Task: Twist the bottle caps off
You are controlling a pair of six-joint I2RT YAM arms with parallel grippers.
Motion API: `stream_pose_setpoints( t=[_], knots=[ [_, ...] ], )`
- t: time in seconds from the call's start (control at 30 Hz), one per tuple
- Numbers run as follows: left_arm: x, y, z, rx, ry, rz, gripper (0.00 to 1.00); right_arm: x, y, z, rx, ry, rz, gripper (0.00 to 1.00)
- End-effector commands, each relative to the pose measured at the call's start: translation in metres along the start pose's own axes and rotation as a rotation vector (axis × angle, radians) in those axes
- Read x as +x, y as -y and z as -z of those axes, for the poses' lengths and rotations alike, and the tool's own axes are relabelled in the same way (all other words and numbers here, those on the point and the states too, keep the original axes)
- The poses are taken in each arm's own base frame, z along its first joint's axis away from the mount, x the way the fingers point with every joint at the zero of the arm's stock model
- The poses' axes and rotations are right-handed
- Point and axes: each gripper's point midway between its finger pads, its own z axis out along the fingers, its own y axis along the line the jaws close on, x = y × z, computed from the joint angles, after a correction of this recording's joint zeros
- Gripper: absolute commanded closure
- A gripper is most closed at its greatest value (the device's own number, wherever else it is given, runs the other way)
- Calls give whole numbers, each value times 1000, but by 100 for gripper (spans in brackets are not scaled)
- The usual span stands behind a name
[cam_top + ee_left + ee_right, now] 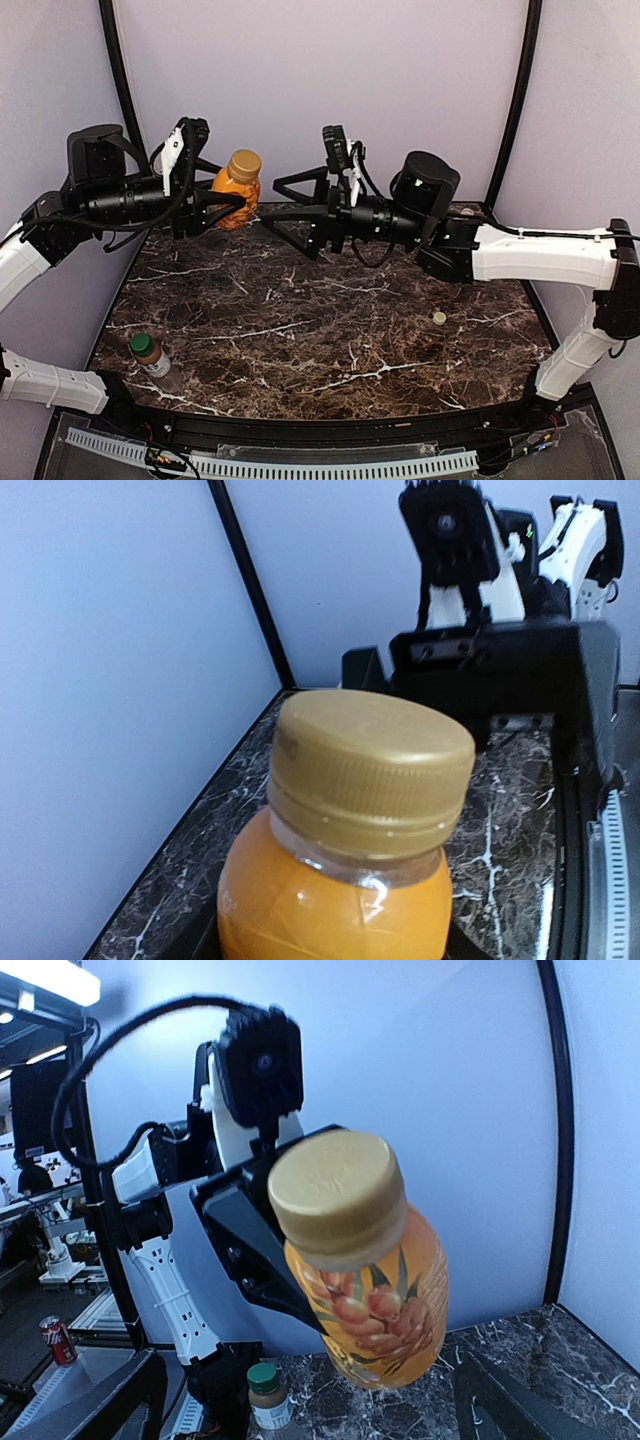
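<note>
My left gripper (pixel 232 203) is shut on the body of the short orange bottle (pixel 236 192), holding it tilted in the air over the table's far left corner. Its gold cap (pixel 245 163) is on and faces the right arm. The left wrist view shows the cap (pixel 370 765) close up above the orange body (pixel 330 900). My right gripper (pixel 280 207) stands open just right of the bottle, a small gap from the cap, with nothing between its fingers. In the right wrist view the cap (pixel 335 1195) and bottle (pixel 385 1305) hang ahead of it.
A small clear bottle with a green cap (pixel 150 355) stands near the front left corner of the marble table (pixel 330 330); it also shows in the right wrist view as the small bottle (pixel 265 1392). A small pale loose cap (pixel 439 318) lies at the right. Black frame posts rise at the back.
</note>
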Motion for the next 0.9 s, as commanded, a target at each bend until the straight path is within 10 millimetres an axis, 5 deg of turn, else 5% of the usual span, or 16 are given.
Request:
stream_pose_setpoints(
  t=[0.0,0.2,0.33,0.63,0.87],
  knots=[
    [21,-42,5,-269,-92,-194,80,-21,15,14,169,-20,-134,1],
    [32,-52,0,-360,-140,-302,80,-35,48,1,411,-64,-226,31],
    [31,-50,-1,-352,-135,-301,79,-34,60,-8,482,-79,-201,33],
    [37,-47,-4,-338,-145,-300,79,-25,50,-40,393,-147,-182,33],
    [37,-45,-5,-328,-144,-300,78,-22,52,-44,387,-153,-155,55]
  ],
)
